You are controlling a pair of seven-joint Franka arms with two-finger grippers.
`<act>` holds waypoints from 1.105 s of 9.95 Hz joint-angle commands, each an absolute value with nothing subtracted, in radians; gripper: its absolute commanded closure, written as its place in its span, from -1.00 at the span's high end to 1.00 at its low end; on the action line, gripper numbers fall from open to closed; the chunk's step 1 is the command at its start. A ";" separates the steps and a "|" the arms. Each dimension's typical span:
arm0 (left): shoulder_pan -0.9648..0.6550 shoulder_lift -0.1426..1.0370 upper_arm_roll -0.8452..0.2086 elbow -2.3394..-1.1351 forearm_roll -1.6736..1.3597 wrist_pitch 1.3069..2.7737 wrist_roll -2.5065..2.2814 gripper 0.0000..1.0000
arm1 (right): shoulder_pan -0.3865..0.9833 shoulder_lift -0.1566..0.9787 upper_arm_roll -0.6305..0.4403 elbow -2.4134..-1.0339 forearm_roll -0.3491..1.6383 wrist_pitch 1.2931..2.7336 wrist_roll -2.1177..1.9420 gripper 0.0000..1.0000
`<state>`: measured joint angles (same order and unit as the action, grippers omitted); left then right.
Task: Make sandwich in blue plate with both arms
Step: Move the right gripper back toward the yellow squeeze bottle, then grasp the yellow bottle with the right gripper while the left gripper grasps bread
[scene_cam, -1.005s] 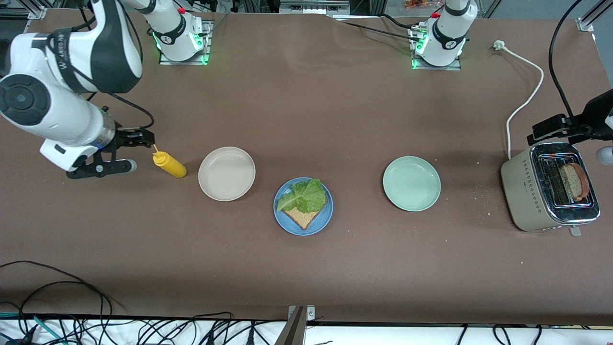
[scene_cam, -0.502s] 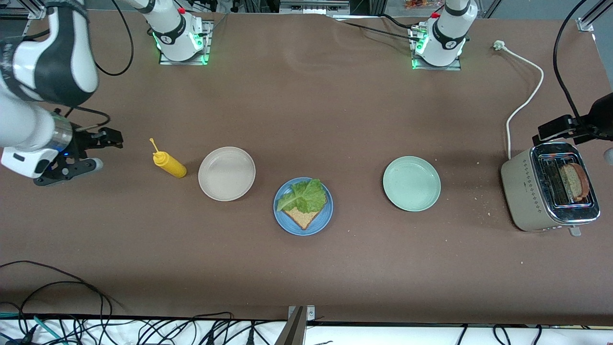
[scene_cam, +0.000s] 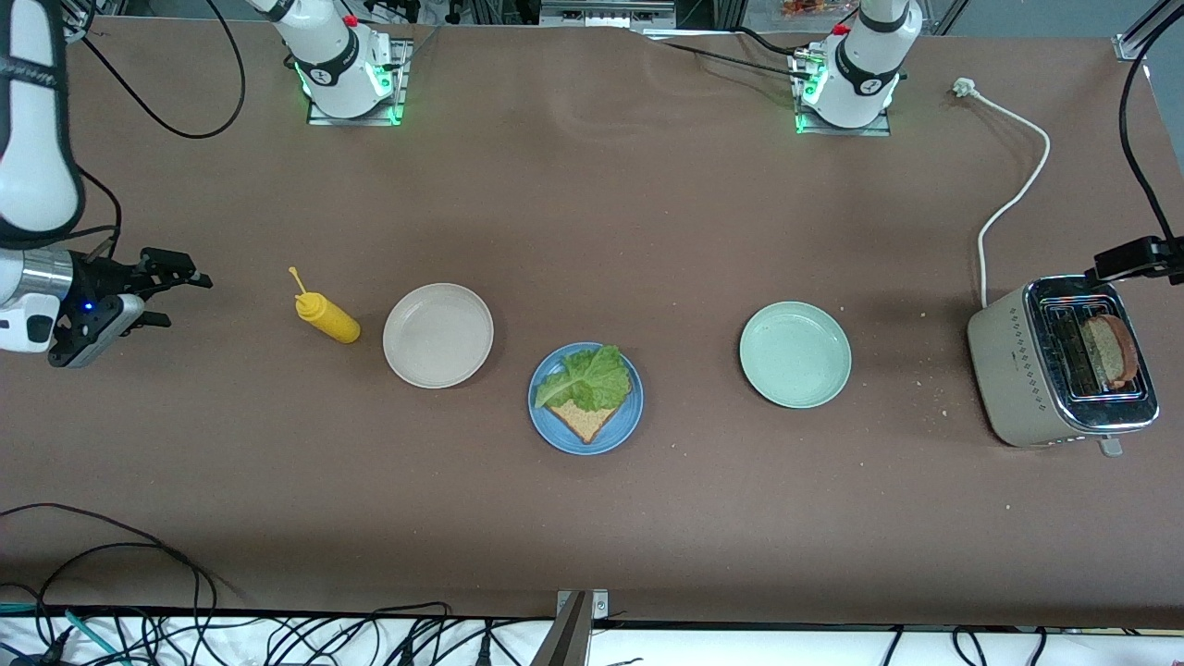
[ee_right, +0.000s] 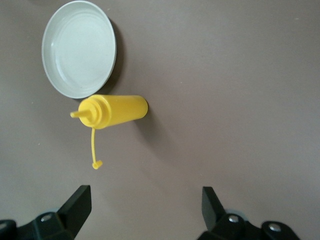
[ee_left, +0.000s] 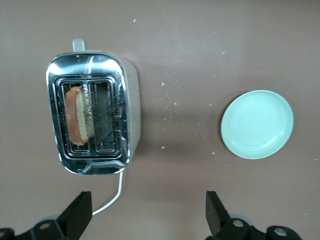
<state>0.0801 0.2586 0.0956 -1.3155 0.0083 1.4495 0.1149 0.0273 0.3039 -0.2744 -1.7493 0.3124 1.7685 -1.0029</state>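
The blue plate (scene_cam: 585, 399) sits at mid-table, nearer the front camera than the two plates flanking it, carrying one slice of bread (scene_cam: 585, 421) with a lettuce leaf (scene_cam: 588, 379) on top; the leaf hides most of the slice, and only one corner shows. Toward the right arm's end of the table from the blue plate lie the beige plate (scene_cam: 437, 335) and, past it, the yellow squeeze bottle (scene_cam: 326, 317); toward the left arm's end lie the pale green plate (scene_cam: 795, 354) and the toaster (scene_cam: 1059, 363), a second bread slice (scene_cam: 1108, 351) standing in one slot. The right gripper (scene_cam: 171, 279), jaws apart and empty, has pulled away from the bottle over the last second and now hangs near the table's edge. The left gripper (ee_left: 150, 212), jaws apart and empty, has drawn back from above the toaster; in the front view only a black corner of it shows, cut off by the frame.
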 commanded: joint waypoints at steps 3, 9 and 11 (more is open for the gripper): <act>0.195 0.394 0.089 -1.313 0.038 1.587 0.238 1.00 | -0.135 0.484 -0.225 -1.767 0.712 1.749 -1.713 0.99; 0.281 0.560 0.091 -1.316 0.040 1.703 0.287 0.95 | -0.181 0.667 -0.224 -1.727 0.940 1.662 -2.244 0.99; 0.290 0.592 0.092 -1.315 0.040 1.704 0.287 0.86 | -0.179 0.727 -0.224 -1.726 1.007 1.614 -2.368 0.99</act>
